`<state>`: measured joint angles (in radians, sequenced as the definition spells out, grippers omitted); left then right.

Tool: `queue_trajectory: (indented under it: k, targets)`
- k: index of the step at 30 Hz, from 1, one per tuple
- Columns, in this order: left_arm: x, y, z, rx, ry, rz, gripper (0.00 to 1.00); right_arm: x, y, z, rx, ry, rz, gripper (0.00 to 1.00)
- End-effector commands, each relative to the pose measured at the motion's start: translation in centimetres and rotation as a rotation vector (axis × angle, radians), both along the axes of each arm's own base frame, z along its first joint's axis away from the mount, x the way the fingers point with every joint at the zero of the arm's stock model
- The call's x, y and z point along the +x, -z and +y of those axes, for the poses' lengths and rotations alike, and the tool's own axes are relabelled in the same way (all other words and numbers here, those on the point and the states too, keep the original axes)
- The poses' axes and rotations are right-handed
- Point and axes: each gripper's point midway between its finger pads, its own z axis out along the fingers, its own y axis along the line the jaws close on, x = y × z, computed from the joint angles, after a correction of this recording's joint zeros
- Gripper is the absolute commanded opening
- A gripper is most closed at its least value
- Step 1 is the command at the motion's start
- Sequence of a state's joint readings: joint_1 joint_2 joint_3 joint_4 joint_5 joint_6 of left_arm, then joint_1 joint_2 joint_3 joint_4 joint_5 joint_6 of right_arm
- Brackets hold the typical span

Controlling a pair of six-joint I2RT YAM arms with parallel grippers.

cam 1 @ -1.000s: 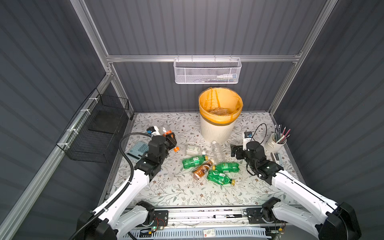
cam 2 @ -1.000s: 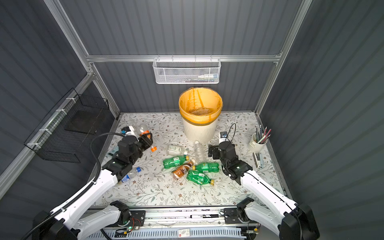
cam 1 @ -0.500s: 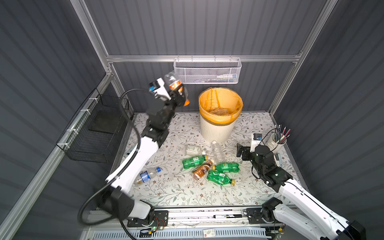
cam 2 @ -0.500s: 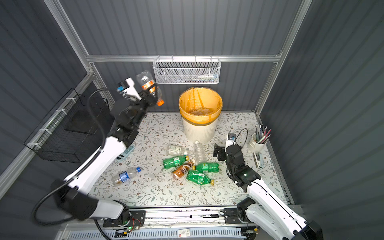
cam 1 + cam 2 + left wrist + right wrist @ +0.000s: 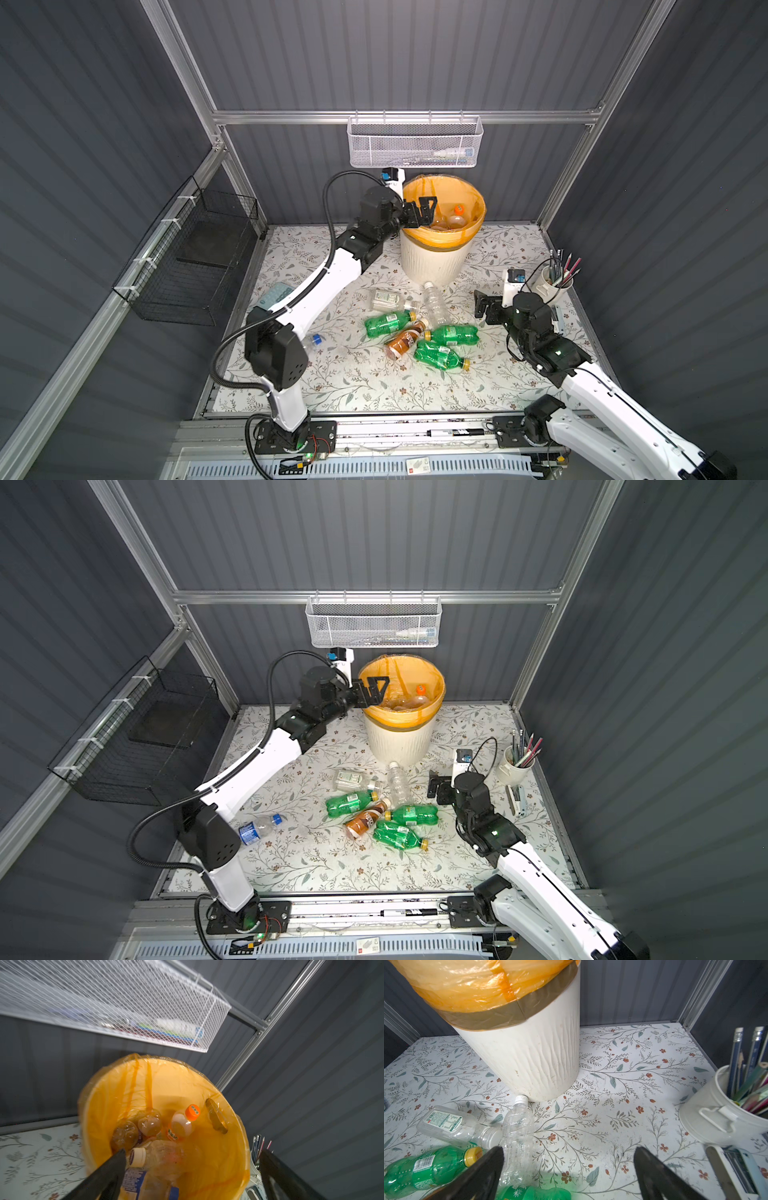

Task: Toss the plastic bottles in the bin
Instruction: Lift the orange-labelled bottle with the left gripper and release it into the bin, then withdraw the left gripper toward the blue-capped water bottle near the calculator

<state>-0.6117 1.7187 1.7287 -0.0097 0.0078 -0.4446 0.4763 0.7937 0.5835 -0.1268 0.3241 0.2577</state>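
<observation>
the left end effector (image 5: 424, 209) hangs over the left side of the mouth of the round cream-white ribbed bin (image 5: 432, 262), which has a translucent orange liner. its jaws are spread wide and hold nothing. inside the bin lie several clear plastic bottles, among them an orange-capped bottle (image 5: 184, 1124) and a white-capped bottle (image 5: 153, 1157). the right end effector (image 5: 482, 305) sits low over the floral bench (image 5: 374, 386), equally wide and empty, just beside a cluster of six bottles: green ones (image 5: 388, 323), a brown bottle (image 5: 405, 343) and clear ones (image 5: 436, 303). a blue-capped clear bottle (image 5: 259, 828) lies apart, near the left arm's elbow.
</observation>
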Motion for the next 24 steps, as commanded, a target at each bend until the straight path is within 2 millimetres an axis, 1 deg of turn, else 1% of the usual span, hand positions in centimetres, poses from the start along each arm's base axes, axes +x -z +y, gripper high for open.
queue_trajectory:
  k: [1, 4, 7, 8, 9, 12, 13, 16, 17, 18, 20, 24]
  targets:
    - [-2.4, -5.9, 4.0, -0.045, -0.096, -0.182, 1.0, 0.2, 0.5, 0.1, -0.004, -0.005, 0.011, 0.99]
    - [-3.8, -4.6, 6.2, 0.011, -0.15, -0.183, 1.0, 0.4, 0.4, 1.1, 0.002, -0.054, 0.009, 0.99]
    - [-4.5, -2.0, 8.9, 0.136, -0.246, -0.151, 1.0, 0.5, 0.1, 2.4, 0.014, -0.123, 0.001, 0.99]
    - [-4.6, -1.2, 10.2, 0.182, -0.288, -0.131, 1.0, 0.6, 0.1, 2.6, 0.015, -0.133, -0.001, 0.99]
    - [-4.7, 1.6, 11.4, 0.255, -0.316, -0.075, 1.0, 0.8, 0.0, 2.7, 0.015, -0.134, -0.003, 0.99]
    - [-5.8, 5.5, 14.7, 0.401, -0.39, 0.019, 1.0, 1.3, 0.1, 2.5, 0.009, -0.108, 0.001, 0.99]
    - [-6.3, 6.6, 15.4, 0.462, -0.4, 0.033, 1.0, 1.4, 0.2, 2.4, 0.008, -0.098, -0.001, 0.99]
    - [-8.0, 10.4, 18.2, 0.727, -0.415, 0.073, 1.0, 1.7, 0.5, 2.2, -0.006, -0.083, -0.003, 0.99]
    - [-8.5, 11.6, 19.7, 0.826, -0.441, 0.105, 1.0, 1.8, 0.5, 2.2, -0.012, -0.083, -0.005, 0.99]
    - [-9.2, 12.7, 20.9, 0.914, -0.457, 0.138, 1.0, 1.9, 0.6, 2.1, -0.021, -0.079, -0.003, 0.99]
    - [-10.7, 14.3, 22.9, 1.04, -0.469, 0.197, 1.0, 1.9, 0.9, 1.9, -0.037, -0.077, 0.005, 0.99]
    - [-13.3, 16.6, 25.2, 1.21, -0.426, 0.256, 1.0, 2.2, 1.4, 1.7, -0.055, -0.071, 0.016, 0.99]
